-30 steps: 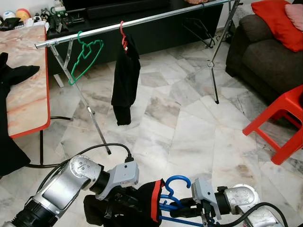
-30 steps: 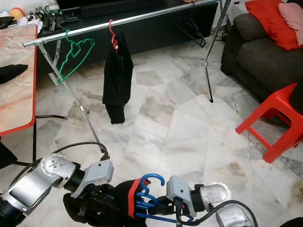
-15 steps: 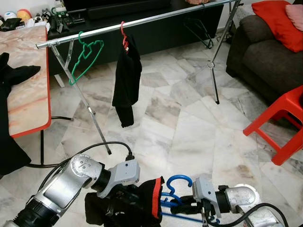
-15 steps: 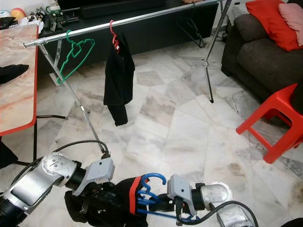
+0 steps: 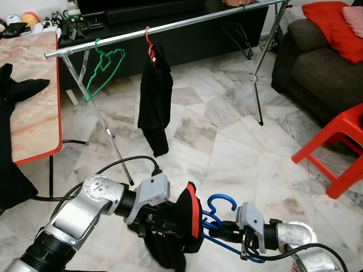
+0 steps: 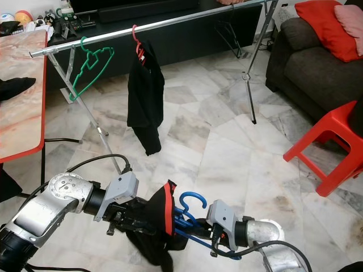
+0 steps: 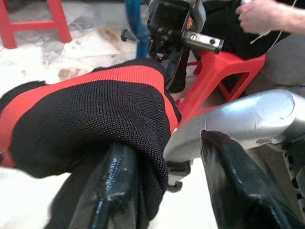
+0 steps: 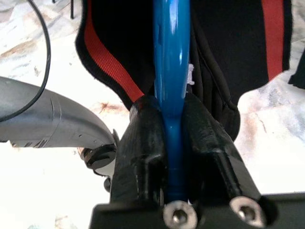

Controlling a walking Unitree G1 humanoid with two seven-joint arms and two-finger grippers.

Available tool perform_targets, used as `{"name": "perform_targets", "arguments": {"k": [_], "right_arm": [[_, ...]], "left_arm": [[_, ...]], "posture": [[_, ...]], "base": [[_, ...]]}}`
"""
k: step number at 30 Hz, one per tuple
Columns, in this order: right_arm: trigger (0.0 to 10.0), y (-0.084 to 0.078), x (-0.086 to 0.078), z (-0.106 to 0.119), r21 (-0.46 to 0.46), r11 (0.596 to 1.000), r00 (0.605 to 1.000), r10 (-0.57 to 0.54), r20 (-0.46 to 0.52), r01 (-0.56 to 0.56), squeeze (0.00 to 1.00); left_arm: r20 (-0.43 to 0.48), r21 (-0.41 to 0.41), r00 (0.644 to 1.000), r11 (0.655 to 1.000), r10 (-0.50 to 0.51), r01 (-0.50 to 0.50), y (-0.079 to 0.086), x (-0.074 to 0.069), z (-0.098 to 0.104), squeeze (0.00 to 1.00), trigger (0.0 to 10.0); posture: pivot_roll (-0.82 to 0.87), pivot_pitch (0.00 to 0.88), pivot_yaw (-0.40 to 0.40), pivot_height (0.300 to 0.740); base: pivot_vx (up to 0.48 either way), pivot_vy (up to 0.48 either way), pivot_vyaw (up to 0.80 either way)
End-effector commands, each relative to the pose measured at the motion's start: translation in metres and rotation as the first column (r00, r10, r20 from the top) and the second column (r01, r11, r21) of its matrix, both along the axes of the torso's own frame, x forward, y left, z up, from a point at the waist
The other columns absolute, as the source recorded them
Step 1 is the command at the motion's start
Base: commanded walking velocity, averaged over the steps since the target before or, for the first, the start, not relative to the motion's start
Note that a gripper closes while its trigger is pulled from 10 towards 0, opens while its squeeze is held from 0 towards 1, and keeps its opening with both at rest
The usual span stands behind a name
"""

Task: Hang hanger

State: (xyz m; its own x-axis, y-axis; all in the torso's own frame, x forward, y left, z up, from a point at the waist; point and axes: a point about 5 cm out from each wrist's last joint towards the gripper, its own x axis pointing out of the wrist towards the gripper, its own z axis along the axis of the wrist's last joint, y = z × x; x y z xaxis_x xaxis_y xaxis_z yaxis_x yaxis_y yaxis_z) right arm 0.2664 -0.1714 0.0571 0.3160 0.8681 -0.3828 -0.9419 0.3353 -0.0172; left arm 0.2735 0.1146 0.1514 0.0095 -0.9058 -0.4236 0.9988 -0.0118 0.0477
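A blue hanger (image 5: 218,206) sits low in front of me, its bar clamped between the fingers of my right gripper (image 8: 172,124), which is shut on it. Its hook points up. A black garment with a red trim (image 5: 180,218) hangs around the hanger's left end. My left gripper (image 7: 171,191) is inside the cloth with its fingers (image 7: 114,188) spread apart; the trim is draped over one finger. A silver clothes rail (image 5: 187,21) runs across the room further ahead, well above both grippers.
An empty green hanger (image 5: 102,65) and a red hanger (image 5: 148,42) with a black garment (image 5: 154,102) hang on the rail. A red-edged marble table (image 5: 34,119) stands left, a red stool (image 5: 334,147) and dark sofa (image 5: 317,62) right. A person's hand (image 7: 259,16) is near.
The left arm has risen and both arms have come forward with the hanger and garment. The garment, bunched low before, now hangs down from the left gripper.
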Motion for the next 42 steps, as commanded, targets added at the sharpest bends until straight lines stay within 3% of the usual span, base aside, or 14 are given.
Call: {"name": "perform_targets", "arguments": {"k": [1,2,3,4,5,7,8,10,12,17,20,28,42], "right_arm": [[0.0,-0.001,0.001,0.006,0.042,0.999,0.999,-0.034,0.029,0.033,0.00],[0.0,-0.001,0.001,0.005,0.045,0.998,0.999,-0.042,0.030,0.040,0.00],[0.0,-0.001,0.001,0.005,0.047,0.998,0.998,-0.049,0.033,0.047,0.00],[0.0,-0.001,0.002,0.006,0.049,0.997,0.998,-0.056,0.036,0.054,0.00],[0.0,-0.001,0.003,0.007,0.058,0.996,0.997,-0.071,0.043,0.069,0.00],[0.0,-0.001,0.004,0.008,0.067,0.994,0.995,-0.085,0.049,0.081,0.00],[0.0,-0.001,0.005,0.010,0.077,0.993,0.995,-0.090,0.051,0.086,0.00],[0.0,0.000,0.006,0.011,0.082,0.993,0.994,-0.091,0.053,0.087,0.00],[0.0,0.000,0.006,0.012,0.088,0.992,0.993,-0.099,0.057,0.094,0.00],[0.0,-0.001,0.007,0.013,0.095,0.990,0.992,-0.109,0.059,0.103,0.00],[0.0,-0.002,0.006,0.015,0.102,0.989,0.991,-0.116,0.061,0.109,0.00],[0.0,-0.002,0.007,0.017,0.107,0.988,0.990,-0.122,0.063,0.115,0.00],[0.0,-0.005,0.007,0.019,0.101,0.987,0.989,-0.133,0.065,0.126,0.00]], "left_arm": [[-0.024,-0.074,1.000,0.997,0.013,-0.015,0.000,0.000,0.004,1.00,10.0],[-0.046,-0.121,0.998,0.992,0.031,-0.037,-0.003,0.002,0.005,1.00,10.0],[-0.052,-0.131,0.998,0.990,0.043,-0.049,-0.004,0.002,0.003,1.00,3.6],[-0.054,-0.138,0.997,0.988,0.061,-0.068,-0.006,0.003,0.001,1.00,3.6],[-0.077,-0.162,0.991,0.979,0.110,-0.121,-0.010,0.005,-0.005,1.00,0.0],[-0.103,-0.185,0.986,0.972,0.131,-0.148,-0.015,0.003,-0.008,0.97,0.0],[-0.131,-0.218,0.981,0.961,0.146,-0.172,-0.018,0.000,-0.011,0.86,0.0],[-0.155,-0.237,0.973,0.950,0.170,-0.204,-0.020,-0.001,-0.014,0.83,0.0],[-0.177,-0.255,0.959,0.931,0.220,-0.261,-0.020,-0.001,-0.018,0.70,0.0],[-0.213,-0.285,0.940,0.903,0.266,-0.320,-0.020,-0.002,-0.021,0.70,0.0],[-0.229,-0.317,0.916,0.865,0.329,-0.389,-0.020,0.000,-0.022,0.70,0.0],[-0.242,-0.351,0.906,0.839,0.348,-0.416,-0.022,0.001,-0.018,0.69,0.0],[-0.347,-0.437,0.862,0.750,0.369,-0.497,-0.028,-0.005,-0.017,0.70,0.0]], "posture": [[-0.02,0.157,0.031,0.740],[-0.02,0.157,0.031,0.740],[-0.02,0.157,0.033,0.740],[-0.02,0.157,0.033,0.740],[-0.03,0.157,0.033,0.740],[-0.03,0.156,0.034,0.740],[-0.03,0.156,0.035,0.740],[-0.03,0.155,0.033,0.740],[-0.03,0.155,0.034,0.740],[-0.03,0.155,0.033,0.740],[-0.02,0.154,0.029,0.740],[-0.03,0.151,0.027,0.740],[-0.03,0.146,0.024,0.740]], "base": [[0.000,0.000,0.00],[0.000,0.000,0.00],[0.000,0.000,0.00],[0.000,0.000,0.00],[0.000,0.000,0.00],[0.000,0.000,0.00],[0.000,0.000,0.00],[0.000,0.000,0.00],[0.000,0.000,0.00],[0.000,0.000,0.00],[0.000,0.000,0.00],[0.000,0.000,0.00],[0.000,0.000,0.00]]}}
